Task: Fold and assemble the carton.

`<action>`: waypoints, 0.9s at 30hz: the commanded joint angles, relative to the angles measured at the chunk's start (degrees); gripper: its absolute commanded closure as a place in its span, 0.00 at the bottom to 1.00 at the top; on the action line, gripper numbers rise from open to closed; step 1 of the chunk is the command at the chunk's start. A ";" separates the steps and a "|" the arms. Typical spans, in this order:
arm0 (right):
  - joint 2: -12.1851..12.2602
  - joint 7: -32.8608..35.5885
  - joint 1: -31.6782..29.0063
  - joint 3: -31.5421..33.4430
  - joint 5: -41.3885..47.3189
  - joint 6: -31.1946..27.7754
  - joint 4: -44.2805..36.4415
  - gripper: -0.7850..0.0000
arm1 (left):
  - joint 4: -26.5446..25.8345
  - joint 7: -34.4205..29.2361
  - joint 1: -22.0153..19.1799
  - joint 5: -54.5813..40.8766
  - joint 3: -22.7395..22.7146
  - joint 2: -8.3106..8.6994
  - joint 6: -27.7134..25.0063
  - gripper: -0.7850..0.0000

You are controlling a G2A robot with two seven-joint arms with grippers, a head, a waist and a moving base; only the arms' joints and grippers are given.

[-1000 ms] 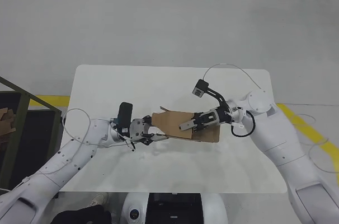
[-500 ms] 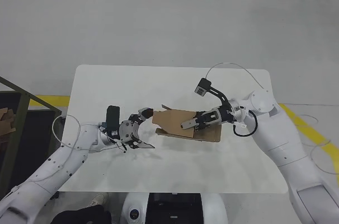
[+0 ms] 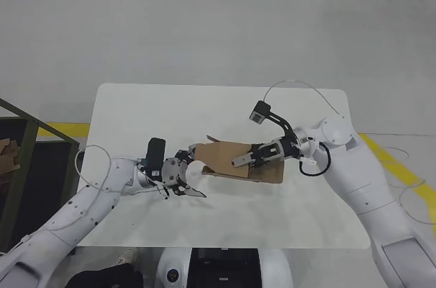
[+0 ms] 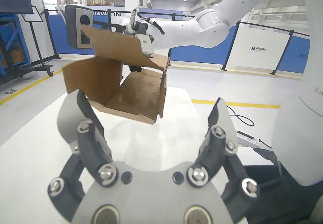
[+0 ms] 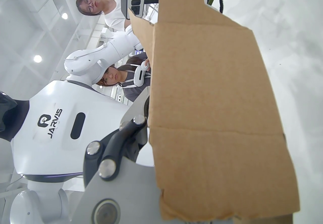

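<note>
The brown carton point(image 3: 232, 160) is held half-formed above the table's middle, its open end with loose flaps facing my left gripper. In the left wrist view the carton point(image 4: 131, 89) shows its hollow inside, one flap raised above it and one standing at the side. My left gripper point(image 3: 191, 173) is open just short of that end, its fingers point(image 4: 84, 111) spread wide with nothing between them. My right gripper point(image 3: 241, 160) is shut on the carton's upper panel point(image 5: 214, 109). One right finger point(image 5: 135, 121) lies against the panel's edge, and the other is hidden behind the cardboard.
The white table point(image 3: 225, 108) has free room behind and in front of the carton. A dark bin point(image 3: 9, 173) holding flat cardboard stands off the table's left side behind a green frame.
My left gripper drew back from the carton's open end, opening wide, then came forward again toward it. The right gripper and carton have barely moved.
</note>
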 commanded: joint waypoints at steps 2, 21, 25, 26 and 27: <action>-0.08 -0.04 0.00 -0.22 0.07 0.06 -0.02 1.00 | -0.18 0.22 -0.53 0.25 0.91 -0.25 0.21 0.00; -0.26 0.37 0.27 -0.41 0.41 -0.30 0.03 1.00 | 2.32 -0.91 -4.15 -4.58 4.87 -1.67 -0.92 0.15; -0.25 0.40 0.24 -0.29 0.44 -0.38 -0.09 1.00 | 2.29 -1.54 -4.43 -5.06 5.27 -1.83 -1.55 0.16; -0.25 0.41 0.23 -0.25 0.48 -0.38 -0.13 1.00 | 2.31 -1.57 -4.45 -5.09 5.29 -1.85 -1.57 0.16; -0.24 0.43 0.23 -0.21 0.52 -0.42 -0.18 1.00 | 2.33 -1.58 -4.47 -5.10 5.30 -1.87 -1.59 0.17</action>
